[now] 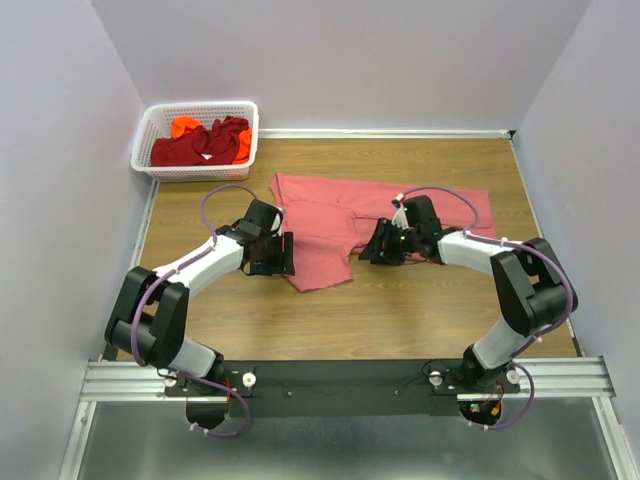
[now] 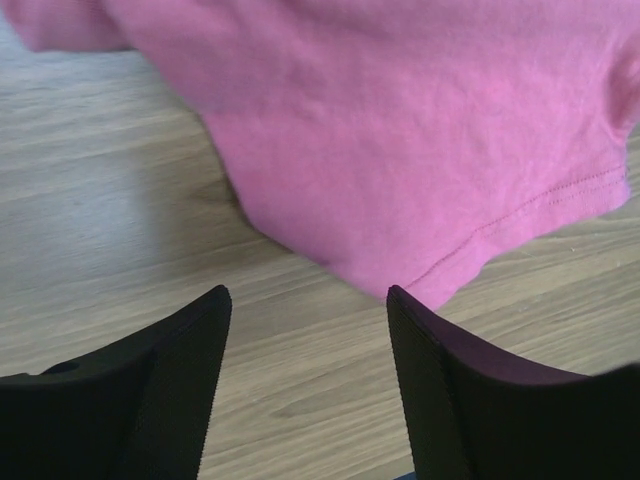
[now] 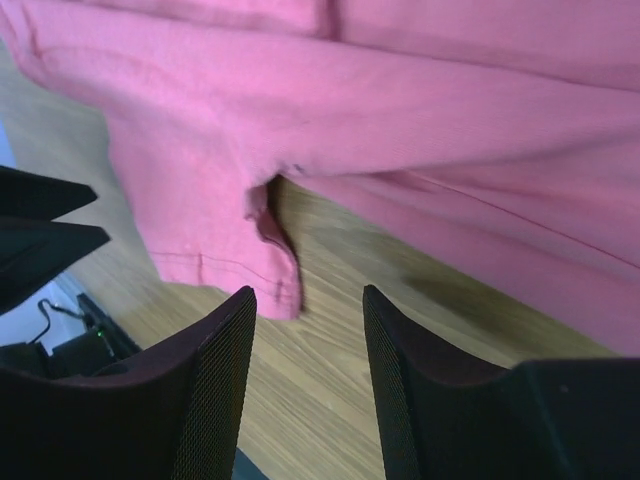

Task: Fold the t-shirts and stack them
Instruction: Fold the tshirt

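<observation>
A large salmon-pink t-shirt [image 1: 340, 215] lies spread across the far middle of the wooden table. Its sleeve hem shows in the left wrist view [image 2: 420, 150] and its sleeve and side in the right wrist view [image 3: 400, 110]. My left gripper [image 1: 283, 255] is open and empty, just left of the shirt's near-left sleeve. My right gripper [image 1: 372, 245] is open and empty at the shirt's near edge, right of that sleeve. Dark red t-shirts [image 1: 200, 145] and a bright orange t-shirt [image 1: 185, 126] lie bunched in the basket.
A white lattice basket [image 1: 160, 170] stands at the far left corner against the wall. Walls close the table on the left, back and right. Bare wood [image 1: 380, 310] lies between the shirt and the arms' base rail [image 1: 340, 378].
</observation>
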